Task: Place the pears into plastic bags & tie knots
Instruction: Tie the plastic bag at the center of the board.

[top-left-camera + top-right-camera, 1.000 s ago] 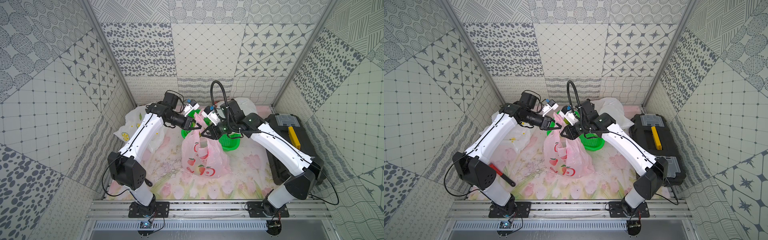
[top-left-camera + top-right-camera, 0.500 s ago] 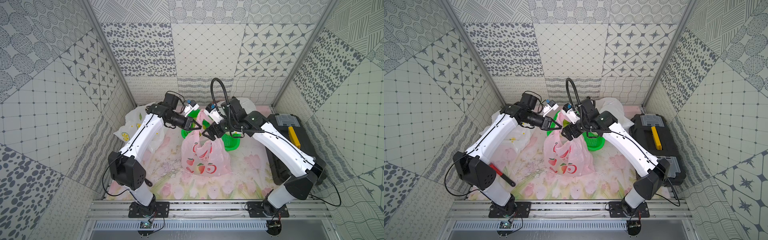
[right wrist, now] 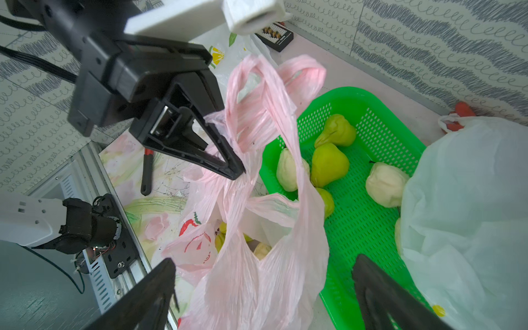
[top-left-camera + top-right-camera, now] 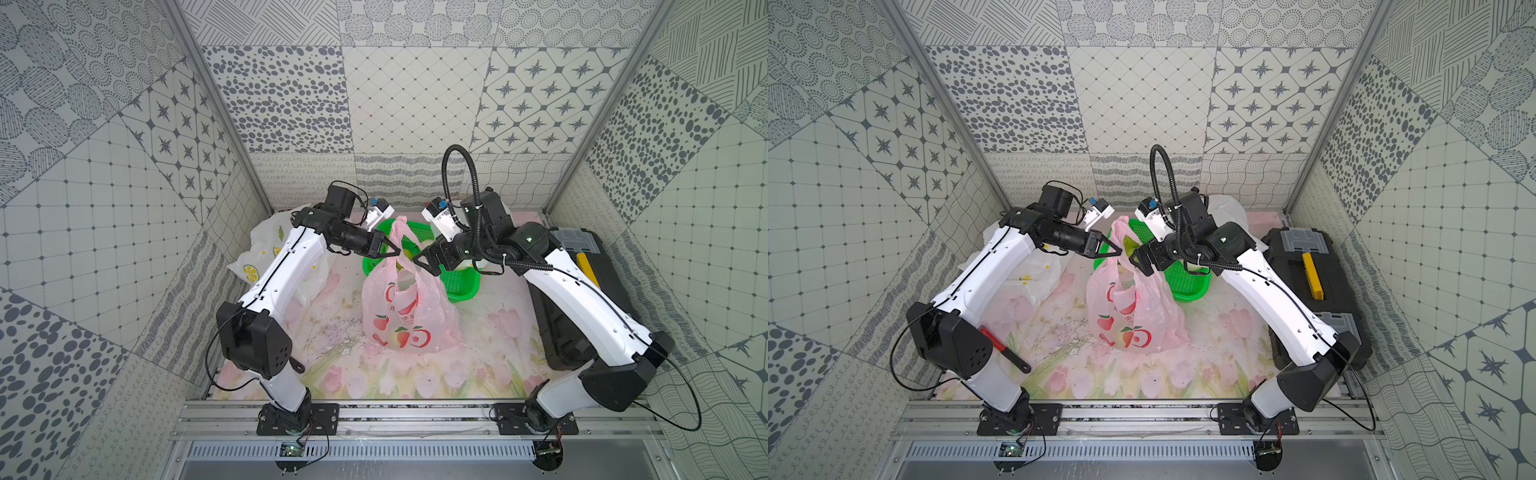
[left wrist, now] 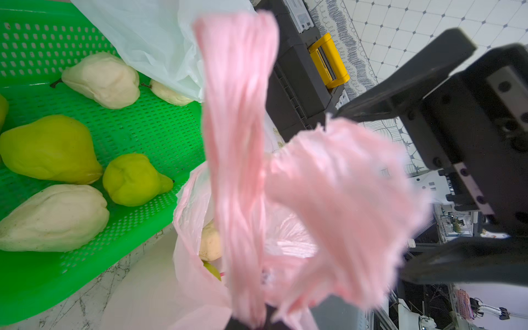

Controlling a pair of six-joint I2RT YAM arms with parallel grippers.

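Note:
The translucent pink plastic bag (image 4: 405, 316) (image 4: 1129, 316) with red fruit prints stands mid-table, and pears (image 3: 261, 250) show through its mouth. My left gripper (image 4: 397, 251) (image 4: 1119, 251) is shut on a twisted handle of this bag (image 5: 237, 171), which it holds up. My right gripper (image 4: 420, 264) (image 3: 264, 285) is open, its fingers spread on either side of the bag's other handle without touching it. More pears, green (image 5: 48, 148) and cream (image 5: 103, 80), lie in the green basket (image 4: 461, 286).
A white lemon-print bag (image 4: 266, 249) lies at the back left. A plain white bag (image 3: 471, 214) rests against the basket's far side. A black toolbox (image 4: 1304, 257) with a yellow handle lines the right edge. A red-handled tool (image 4: 1000, 347) lies front left.
My right gripper has opened wide and let go of the pink bag's handle. The left gripper has kept its hold and barely moved.

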